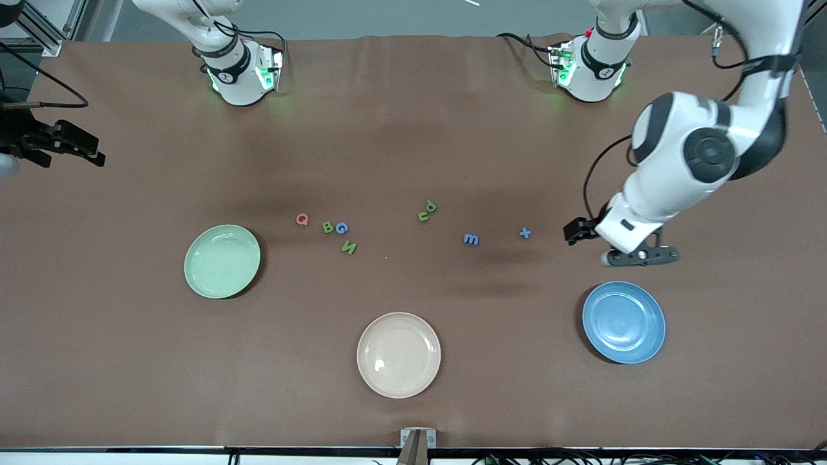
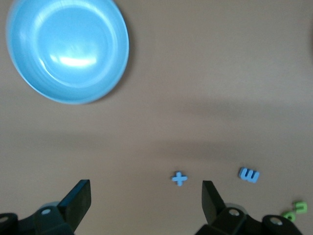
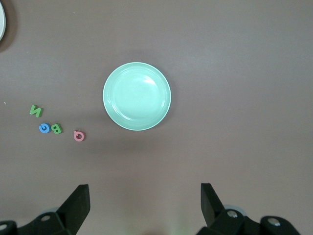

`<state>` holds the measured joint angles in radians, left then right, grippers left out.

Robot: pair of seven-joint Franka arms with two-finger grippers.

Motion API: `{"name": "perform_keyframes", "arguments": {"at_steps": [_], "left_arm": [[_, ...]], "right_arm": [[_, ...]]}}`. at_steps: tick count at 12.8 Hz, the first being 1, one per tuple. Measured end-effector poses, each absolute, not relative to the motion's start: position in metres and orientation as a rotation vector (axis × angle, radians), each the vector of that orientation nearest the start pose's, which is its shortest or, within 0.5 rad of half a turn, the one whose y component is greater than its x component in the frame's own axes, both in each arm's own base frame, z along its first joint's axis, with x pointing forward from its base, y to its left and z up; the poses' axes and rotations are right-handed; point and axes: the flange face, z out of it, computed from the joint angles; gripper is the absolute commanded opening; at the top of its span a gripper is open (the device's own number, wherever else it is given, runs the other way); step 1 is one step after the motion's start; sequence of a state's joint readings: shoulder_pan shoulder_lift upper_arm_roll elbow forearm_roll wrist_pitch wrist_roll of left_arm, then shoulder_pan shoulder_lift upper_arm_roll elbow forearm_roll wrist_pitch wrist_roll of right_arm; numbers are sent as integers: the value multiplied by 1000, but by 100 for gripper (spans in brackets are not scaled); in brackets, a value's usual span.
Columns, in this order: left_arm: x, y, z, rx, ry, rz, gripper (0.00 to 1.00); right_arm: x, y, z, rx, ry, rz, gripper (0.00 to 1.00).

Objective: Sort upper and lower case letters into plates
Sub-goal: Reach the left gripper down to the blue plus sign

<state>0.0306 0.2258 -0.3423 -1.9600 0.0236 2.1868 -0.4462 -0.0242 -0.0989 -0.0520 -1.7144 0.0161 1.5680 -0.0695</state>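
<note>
Cream-beige plate (image 1: pixel 398 354) nearest at six o'clock; mint plate (image 1: pixel 222 261) at eight, blue plate (image 1: pixel 623 321) at four; letters (image 1: pixel 342 228) scattered mid-surface (image 1: pixel 129 361); left gripper (image 2: pixel 146 200) over bare surface by the cross (image 2: pixel 179 178), fingers spread; right gripper (image 3: pixel 145 200) waiting at nine, fingers spread, empty.

Even overhead light (wrist views soft).
</note>
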Motion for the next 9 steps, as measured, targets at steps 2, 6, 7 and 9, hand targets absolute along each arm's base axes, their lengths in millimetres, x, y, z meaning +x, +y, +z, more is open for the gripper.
{"name": "perform_keyframes", "arguments": {"at_steps": [2,6,7,9], "left_arm": [[555,-191,324,-3192,-338,12,100],[526,-192,251,-3205,-504,-22,99],[519,-188,236,-3199,-555,-7,97],[511,-186,214,-3163,-702,49,89]], "right_arm": [[520,-39,612,-3116,11,66,100],[520,-41,615,-3117,16,53,100],[520,-43,615,-3117,22,54,100],[526,-48,604,-3117,35,78,100]]}}
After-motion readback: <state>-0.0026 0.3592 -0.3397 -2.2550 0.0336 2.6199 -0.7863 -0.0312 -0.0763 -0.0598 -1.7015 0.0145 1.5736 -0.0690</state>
